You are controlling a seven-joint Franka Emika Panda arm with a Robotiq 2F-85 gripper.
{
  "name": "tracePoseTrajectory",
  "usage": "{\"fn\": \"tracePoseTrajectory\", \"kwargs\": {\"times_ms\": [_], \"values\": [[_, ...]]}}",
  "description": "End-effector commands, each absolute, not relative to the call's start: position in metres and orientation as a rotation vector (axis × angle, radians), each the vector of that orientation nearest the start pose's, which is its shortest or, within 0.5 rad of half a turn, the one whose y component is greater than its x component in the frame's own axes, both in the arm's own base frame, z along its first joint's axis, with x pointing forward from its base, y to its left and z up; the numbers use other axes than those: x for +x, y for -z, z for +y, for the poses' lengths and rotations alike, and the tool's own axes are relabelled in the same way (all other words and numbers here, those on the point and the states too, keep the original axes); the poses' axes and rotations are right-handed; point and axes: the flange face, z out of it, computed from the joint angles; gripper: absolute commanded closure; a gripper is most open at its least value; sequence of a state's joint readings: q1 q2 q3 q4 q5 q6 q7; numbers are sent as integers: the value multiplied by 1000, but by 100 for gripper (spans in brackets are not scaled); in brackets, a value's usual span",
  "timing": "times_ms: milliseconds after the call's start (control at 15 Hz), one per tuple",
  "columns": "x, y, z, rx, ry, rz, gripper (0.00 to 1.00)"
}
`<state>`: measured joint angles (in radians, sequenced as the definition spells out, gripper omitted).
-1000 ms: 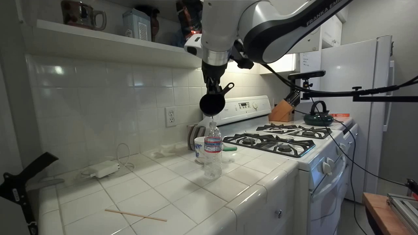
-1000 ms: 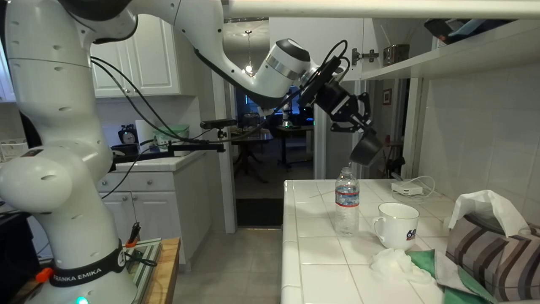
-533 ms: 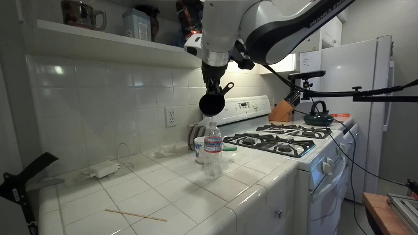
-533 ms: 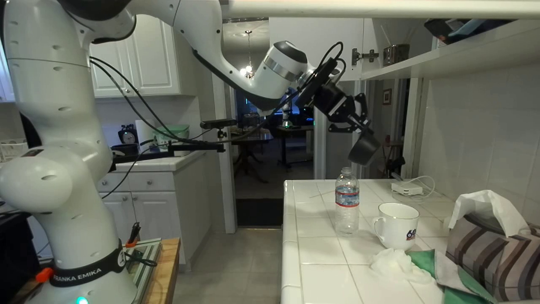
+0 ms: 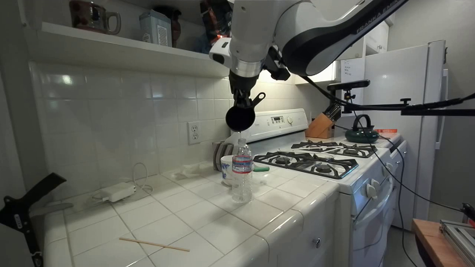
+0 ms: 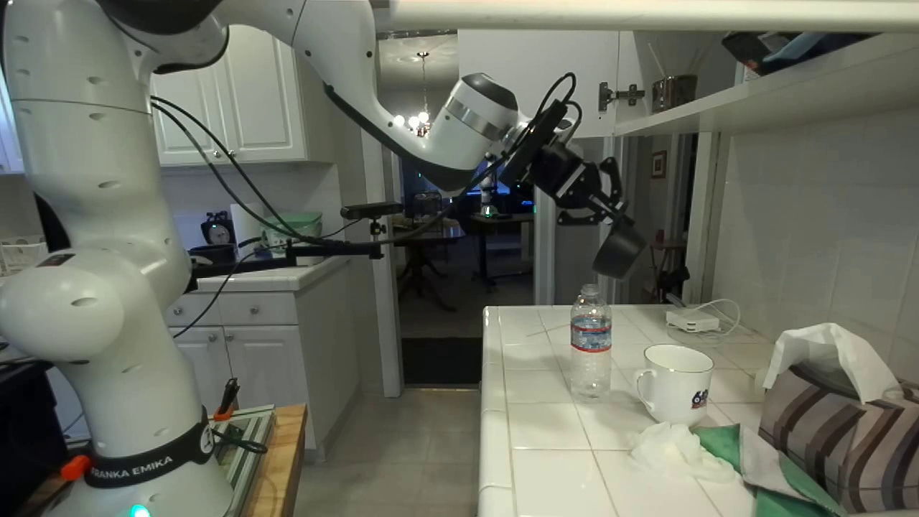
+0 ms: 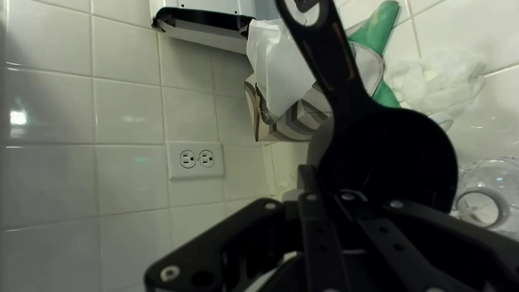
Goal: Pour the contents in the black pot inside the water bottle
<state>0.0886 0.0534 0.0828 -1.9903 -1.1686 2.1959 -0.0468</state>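
The black pot (image 5: 240, 118) hangs tilted above the water bottle, its mouth turned sideways and down and its short handle pointing up and away. My gripper (image 7: 324, 184) is shut on the pot's wall, one finger outside it and one inside. In an exterior view a thin trickle drops from the pot's low rim toward the bottle's mouth. The clear water bottle (image 6: 591, 345) stands upright on the tiled counter, uncapped, a small gap below the pot (image 6: 619, 249). At the right of the wrist view the bottle's neck (image 7: 502, 209) lies beside the pot. The pot's inside is too dark to read.
A white mug (image 6: 675, 384) stands close to the bottle, with crumpled tissue (image 6: 678, 452), a green cloth (image 6: 782, 467) and a striped tissue box (image 6: 826, 445) near it. A shelf (image 5: 130, 46) overhangs the counter. A thin stick (image 5: 154, 244) and a white adapter (image 5: 118, 191) lie on the counter.
The arm and pot have shifted slightly, toward the robot's base. The trickle has moved a little with the rim. The bottle has stayed put.
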Motion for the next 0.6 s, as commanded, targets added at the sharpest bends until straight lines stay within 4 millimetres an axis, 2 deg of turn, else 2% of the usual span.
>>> {"fn": "tracePoseTrajectory", "kwargs": {"times_ms": [0,533], "values": [[577,-472,73,1914,-240,906,99],[575,-472,80,1868,-236,899,99]]}}
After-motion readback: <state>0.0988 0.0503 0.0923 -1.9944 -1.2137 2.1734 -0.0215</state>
